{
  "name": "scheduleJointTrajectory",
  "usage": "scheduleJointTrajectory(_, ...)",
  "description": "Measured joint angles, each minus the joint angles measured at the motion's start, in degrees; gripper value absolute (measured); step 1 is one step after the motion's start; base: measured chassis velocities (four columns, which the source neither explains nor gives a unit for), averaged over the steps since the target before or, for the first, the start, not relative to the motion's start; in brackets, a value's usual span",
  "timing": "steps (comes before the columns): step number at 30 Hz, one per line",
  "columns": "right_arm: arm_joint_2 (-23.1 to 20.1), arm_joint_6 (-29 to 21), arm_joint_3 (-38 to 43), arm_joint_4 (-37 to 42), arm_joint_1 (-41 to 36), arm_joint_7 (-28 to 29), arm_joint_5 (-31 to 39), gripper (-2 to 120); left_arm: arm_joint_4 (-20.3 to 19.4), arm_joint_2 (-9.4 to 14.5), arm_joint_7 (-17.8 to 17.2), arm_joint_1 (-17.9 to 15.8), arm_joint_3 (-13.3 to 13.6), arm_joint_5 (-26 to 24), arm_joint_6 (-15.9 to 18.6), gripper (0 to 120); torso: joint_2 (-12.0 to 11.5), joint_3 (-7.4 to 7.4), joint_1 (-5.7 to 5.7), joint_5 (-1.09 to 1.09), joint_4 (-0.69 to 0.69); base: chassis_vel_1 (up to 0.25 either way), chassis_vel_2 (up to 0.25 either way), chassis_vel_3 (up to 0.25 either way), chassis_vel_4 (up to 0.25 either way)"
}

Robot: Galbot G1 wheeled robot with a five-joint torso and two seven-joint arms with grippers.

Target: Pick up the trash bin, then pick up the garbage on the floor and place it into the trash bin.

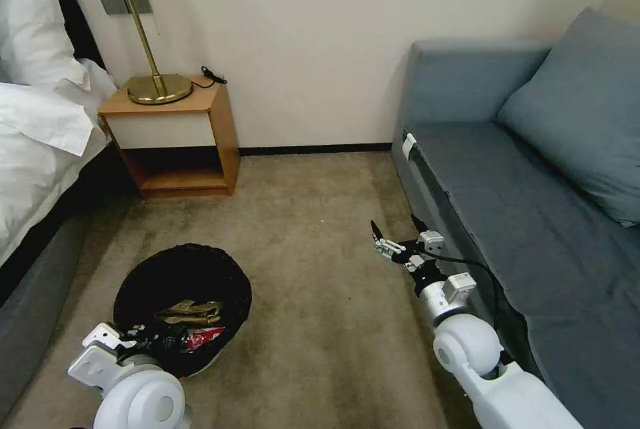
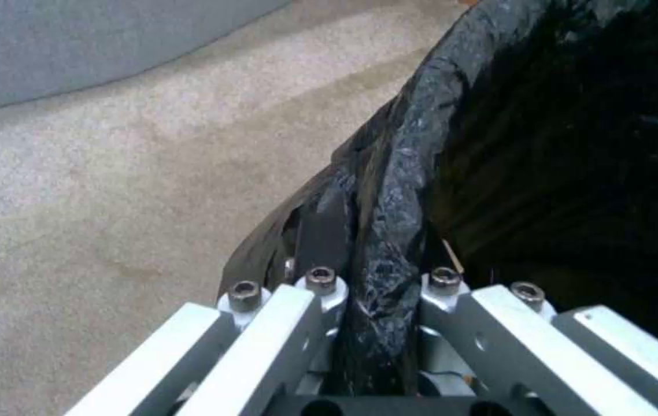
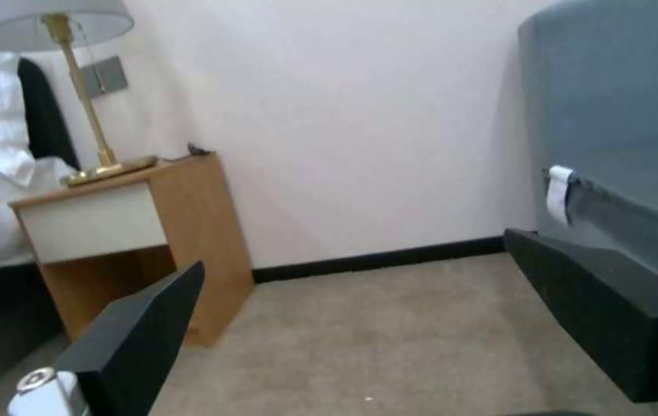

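Note:
The trash bin [image 1: 133,280], lined with a wrinkly black bag, is low on my left over the carpet. My left gripper [image 1: 139,335] is shut on its near rim; in the left wrist view the fingers [image 2: 321,231] pinch the bag-covered rim [image 2: 391,190] from both sides. Inside the bin lie garbage items: a crumpled tan-yellow wrapper [image 1: 191,312] and a red-and-white packet [image 1: 203,337]. My right gripper [image 1: 395,225] hovers open and empty above the carpet beside the sofa front, its black fingers [image 3: 152,329] spread wide.
A wooden nightstand [image 1: 177,135] with a brass lamp [image 1: 158,85] stands against the back wall. A bed with white linen [image 1: 40,135] runs along the left, and a grey-blue sofa [image 1: 533,202] along the right. Beige carpet [image 1: 320,282] lies between them.

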Motion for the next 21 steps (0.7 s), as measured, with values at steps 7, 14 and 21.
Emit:
scheduleJointTrajectory(7,3.1,-1.2,0.7,1.3,-3.0,0.4,-2.6,100,0.0,-0.3,0.0,0.0,0.4,0.0,0.0,0,0.0,0.00,0.00,-0.02,0.00,0.000,0.000,0.000,0.000)
scheduleJointTrajectory(14,6.8,-1.2,3.3,2.0,-5.2,0.1,-3.5,100,0.2,-0.4,0.0,-0.1,0.5,0.1,0.0,0,0.0,0.00,0.00,-0.02,0.00,0.000,0.000,0.000,0.000)
scheduleJointTrajectory(21,9.5,-0.5,3.4,1.6,-6.7,-1.3,-5.5,100,0.2,-0.5,0.0,-0.2,0.9,0.2,0.0,0,0.0,0.00,0.00,-0.01,0.00,0.000,0.000,0.000,0.000)
